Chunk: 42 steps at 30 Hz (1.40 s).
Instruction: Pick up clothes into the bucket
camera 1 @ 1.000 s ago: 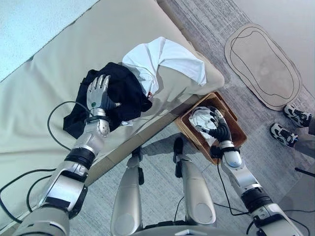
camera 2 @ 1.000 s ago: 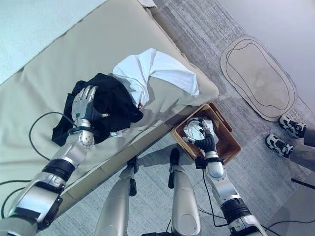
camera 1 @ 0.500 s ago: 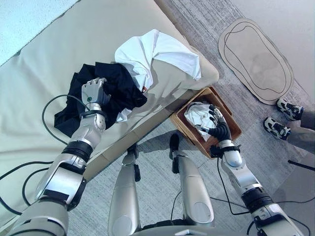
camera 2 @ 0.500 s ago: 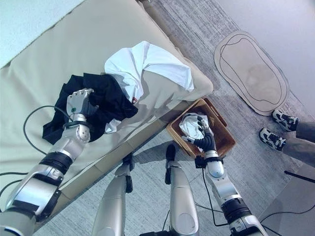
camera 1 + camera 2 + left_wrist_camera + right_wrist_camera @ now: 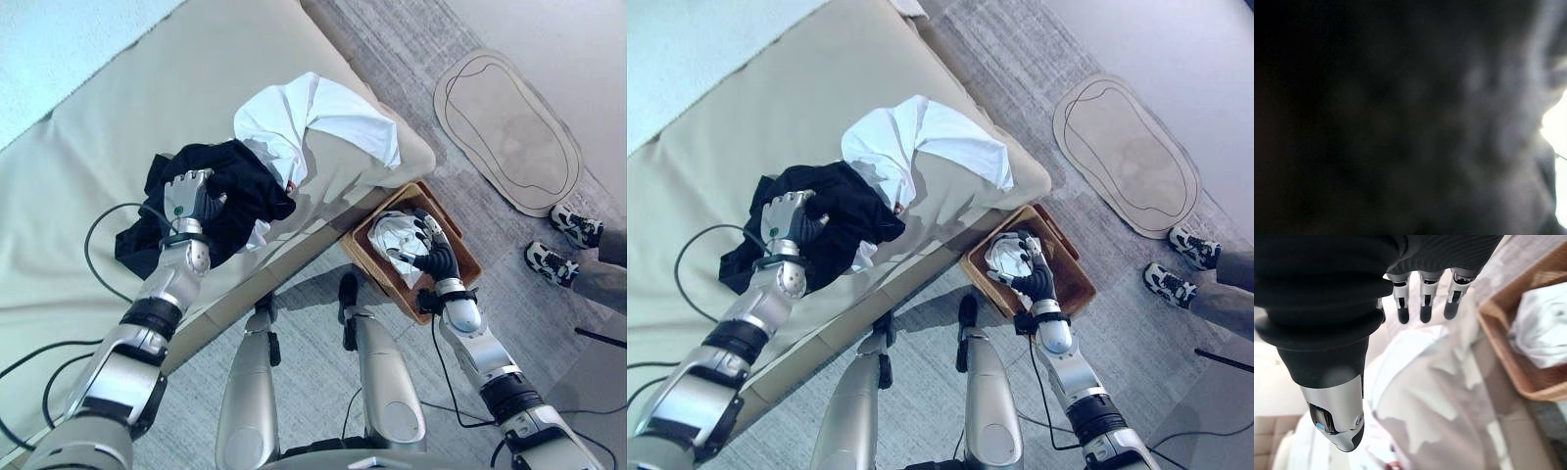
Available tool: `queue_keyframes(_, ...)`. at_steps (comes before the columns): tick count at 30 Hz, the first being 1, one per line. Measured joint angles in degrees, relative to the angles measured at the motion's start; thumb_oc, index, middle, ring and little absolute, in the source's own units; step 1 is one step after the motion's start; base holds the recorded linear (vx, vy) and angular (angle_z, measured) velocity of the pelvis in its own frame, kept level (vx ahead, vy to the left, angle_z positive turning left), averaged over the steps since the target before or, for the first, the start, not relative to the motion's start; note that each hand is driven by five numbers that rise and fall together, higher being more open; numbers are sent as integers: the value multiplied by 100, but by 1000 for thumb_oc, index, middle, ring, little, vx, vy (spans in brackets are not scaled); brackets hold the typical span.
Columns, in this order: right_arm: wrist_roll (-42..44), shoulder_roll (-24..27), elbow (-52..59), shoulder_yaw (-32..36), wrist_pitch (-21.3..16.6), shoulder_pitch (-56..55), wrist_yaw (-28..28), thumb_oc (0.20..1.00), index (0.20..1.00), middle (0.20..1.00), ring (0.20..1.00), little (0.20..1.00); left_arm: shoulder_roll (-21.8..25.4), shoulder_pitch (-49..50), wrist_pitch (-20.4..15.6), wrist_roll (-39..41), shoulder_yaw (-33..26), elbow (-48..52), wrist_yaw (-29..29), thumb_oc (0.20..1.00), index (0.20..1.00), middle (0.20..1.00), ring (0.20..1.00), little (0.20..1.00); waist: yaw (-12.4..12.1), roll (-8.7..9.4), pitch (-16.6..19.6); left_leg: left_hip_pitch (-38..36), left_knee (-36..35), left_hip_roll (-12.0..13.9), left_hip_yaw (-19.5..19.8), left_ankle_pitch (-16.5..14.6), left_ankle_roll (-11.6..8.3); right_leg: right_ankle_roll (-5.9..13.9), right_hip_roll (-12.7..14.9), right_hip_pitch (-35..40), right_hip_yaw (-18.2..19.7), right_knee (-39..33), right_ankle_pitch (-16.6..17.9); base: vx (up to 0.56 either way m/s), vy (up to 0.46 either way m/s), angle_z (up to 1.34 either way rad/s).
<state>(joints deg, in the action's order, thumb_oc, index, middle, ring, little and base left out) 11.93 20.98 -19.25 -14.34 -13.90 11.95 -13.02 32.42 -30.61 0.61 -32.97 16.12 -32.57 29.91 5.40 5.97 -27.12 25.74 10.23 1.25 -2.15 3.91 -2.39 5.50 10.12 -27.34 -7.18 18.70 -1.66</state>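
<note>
Black garment gripped on the bed, basket on the floor beside it.

My left hand [image 5: 188, 194] was clenched round the black garment [image 5: 230, 191] on the bed [image 5: 118, 127], beside a white garment [image 5: 313, 122]. My right hand [image 5: 431, 250] hung with relaxed fingers over the wicker basket [image 5: 456, 257], which held a white cloth [image 5: 392, 235].
</note>
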Motion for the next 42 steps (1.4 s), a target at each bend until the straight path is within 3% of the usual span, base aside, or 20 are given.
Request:
queue_keyframes(4,-2,-8,9,159,2,-136,1,1000,1000,1000,1000,1000,19,839,-289,12,-546,1421,-196,200,200,200,200,200,-161,-31,49,-379,-281,-3,17,-32,14,3,1,314,-33,-119,-14,82,-17,3)
queue_keyframes(9,-5,-17,7,483,17,-410,70,1000,1000,1000,1000,1000,113,1573,-666,311,-1173,2600,-586,200,200,200,200,200,-359,-267,356,-831,-572,-17,112,34,25,15,11,833,-209,-378,-32,101,-29,13)
queue_keyframes(11,-5,-1,1,541,18,-541,116,1000,1000,1000,1000,1000,148,1674,-807,496,-1245,2702,-684,200,200,200,200,200,-367,-408,667,-863,-627,-30,175,30,24,17,14,932,-281,-481,-35,77,-33,13)
queue_keyframes(15,-5,2,-52,562,21,-551,218,1000,1000,1000,1000,1000,197,1719,-952,810,-1341,2990,-941,200,200,200,200,200,-477,-533,816,-1256,-784,-31,225,64,17,45,-10,1411,-385,-739,-29,80,-40,8)
queue_keyframes(23,-57,-12,-168,555,61,-666,460,1000,1000,1000,1000,1000,253,1691,-1253,1381,-1402,3840,-1330,200,200,200,200,200,-480,-563,1291,-1690,-997,-44,386,60,5,104,-64,2090,-599,-1258,11,76,-34,12)
queue_keyframes(31,-175,4,-106,430,96,-641,770,1000,1000,1000,1000,1000,409,1190,-1390,1678,-1356,4106,-1552,200,200,200,200,200,-483,-570,1685,-2047,-1179,-48,397,50,-10,145,-112,2594,-678,-1703,109,67,-18,3)
queue_keyframes(35,-104,72,110,124,160,-582,1140,1000,1000,1000,1000,1000,452,720,-1513,2419,-987,4119,-1761,200,200,200,200,200,-484,-570,1799,-2158,-1231,-61,416,50,-11,158,-112,2751,-722,-1820,138,51,-13,3)
queue_keyframes(42,193,-193,130,-603,226,128,1448,1000,1000,1000,1000,1000,-76,465,-1620,3791,-2,4114,-2387,200,200,200,200,200,-477,-627,2012,-2420,-1356,-64,380,53,-15,158,-142,3077,-726,-2122,252,18,-4,-2)
